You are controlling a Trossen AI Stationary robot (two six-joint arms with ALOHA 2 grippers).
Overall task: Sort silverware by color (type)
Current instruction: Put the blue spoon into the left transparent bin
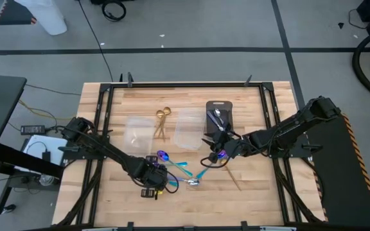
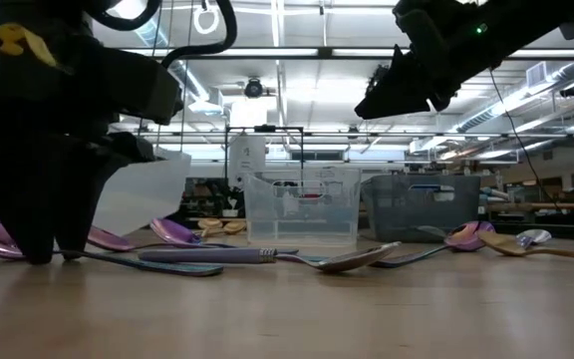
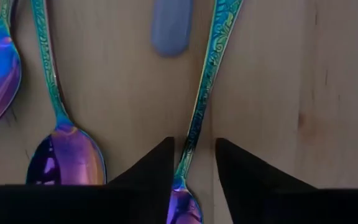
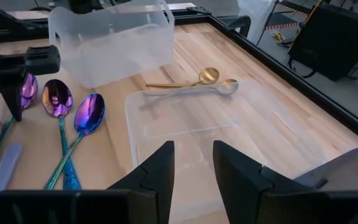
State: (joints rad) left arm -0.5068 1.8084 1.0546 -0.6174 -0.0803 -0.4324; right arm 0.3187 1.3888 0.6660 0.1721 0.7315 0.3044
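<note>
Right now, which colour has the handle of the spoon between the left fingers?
Iridescent teal-green with an engraved pattern on the spoon handle; the left wrist view shows it best.

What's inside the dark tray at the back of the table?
The dark tray holds silver utensils near its middle. The right arm's gripper hangs just in front and covers the tray's near end, so an exact count isn't possible.

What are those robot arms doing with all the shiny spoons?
They're sorting spoons by colour on a wooden table. The left gripper is down over the purple-blue spoons, its fingers either side of one spoon's teal handle. The right gripper hangs above the table with nothing between its fingers. Two gold spoons lie on the table between two clear containers, and silver pieces sit in the dark tray.
</note>
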